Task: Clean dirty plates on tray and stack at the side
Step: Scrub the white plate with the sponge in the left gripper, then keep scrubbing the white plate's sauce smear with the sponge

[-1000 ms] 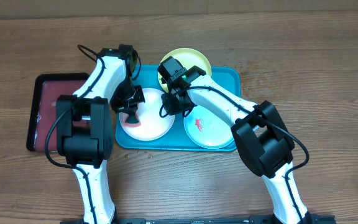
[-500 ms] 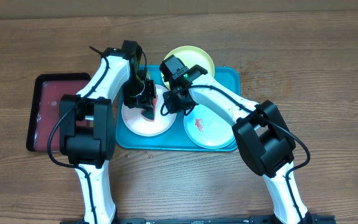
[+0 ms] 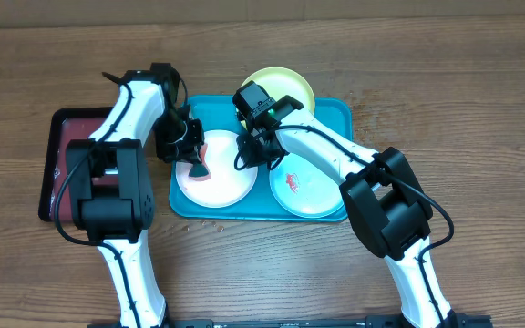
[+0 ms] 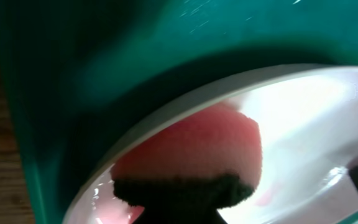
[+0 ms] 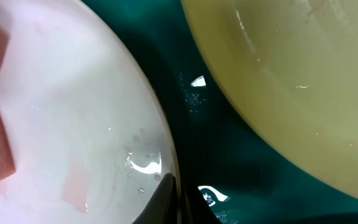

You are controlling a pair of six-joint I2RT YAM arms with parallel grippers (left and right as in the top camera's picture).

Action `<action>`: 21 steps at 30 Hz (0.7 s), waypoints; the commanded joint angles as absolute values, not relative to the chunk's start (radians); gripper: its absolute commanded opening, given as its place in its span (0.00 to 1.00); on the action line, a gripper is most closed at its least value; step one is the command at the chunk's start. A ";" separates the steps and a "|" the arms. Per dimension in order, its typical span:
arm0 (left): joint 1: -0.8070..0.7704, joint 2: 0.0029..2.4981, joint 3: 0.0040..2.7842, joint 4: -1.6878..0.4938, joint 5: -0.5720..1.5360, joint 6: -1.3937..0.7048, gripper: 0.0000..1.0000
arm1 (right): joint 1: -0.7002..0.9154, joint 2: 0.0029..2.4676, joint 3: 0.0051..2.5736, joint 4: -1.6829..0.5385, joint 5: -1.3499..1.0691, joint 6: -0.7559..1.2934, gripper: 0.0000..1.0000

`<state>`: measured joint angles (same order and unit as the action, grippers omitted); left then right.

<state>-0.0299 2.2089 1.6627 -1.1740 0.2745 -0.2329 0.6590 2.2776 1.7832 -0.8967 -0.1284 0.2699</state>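
The turquoise tray (image 3: 335, 117) holds the white plate (image 3: 226, 187) at the left and the pale mint plate (image 3: 313, 196), smeared red, at the right. The yellow-green plate (image 3: 285, 87) lies at the back, overlapping the tray's far rim. My left gripper (image 3: 192, 157) is shut on a pink sponge (image 3: 199, 166) with a dark scrub side and presses it on the white plate's left part; the left wrist view shows the sponge (image 4: 191, 146) on the wet plate (image 4: 309, 106). My right gripper (image 5: 166, 199) is shut on the white plate's rim (image 5: 160, 143), beside the yellow-green plate (image 5: 291, 81).
A smaller dark red tray (image 3: 62, 155) lies left of the turquoise tray, under the left arm. The wooden table (image 3: 445, 91) surrounds both trays. Small crumbs lie on the table just in front of the turquoise tray (image 3: 208, 221).
My left gripper swept the sponge from the white plate's middle back to its left side. The right arm stayed on the plate's rim.
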 commanded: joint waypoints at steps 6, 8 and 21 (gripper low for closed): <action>-0.123 2.220 1.671 -1.051 0.447 -0.240 0.04 | 0.667 2.304 1.792 -0.890 -0.136 0.265 0.04; -0.149 2.220 1.671 -1.048 0.444 -0.248 0.04 | 0.667 2.304 1.792 -0.892 -0.136 0.265 0.04; -0.116 2.220 1.671 -1.239 0.013 -0.365 0.04 | 0.667 2.304 1.792 -0.902 -0.135 0.265 0.04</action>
<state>-0.1463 2.2089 1.6630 -1.2167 0.1860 -0.3092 0.6605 2.2799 1.7832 -0.9009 -0.1417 0.2691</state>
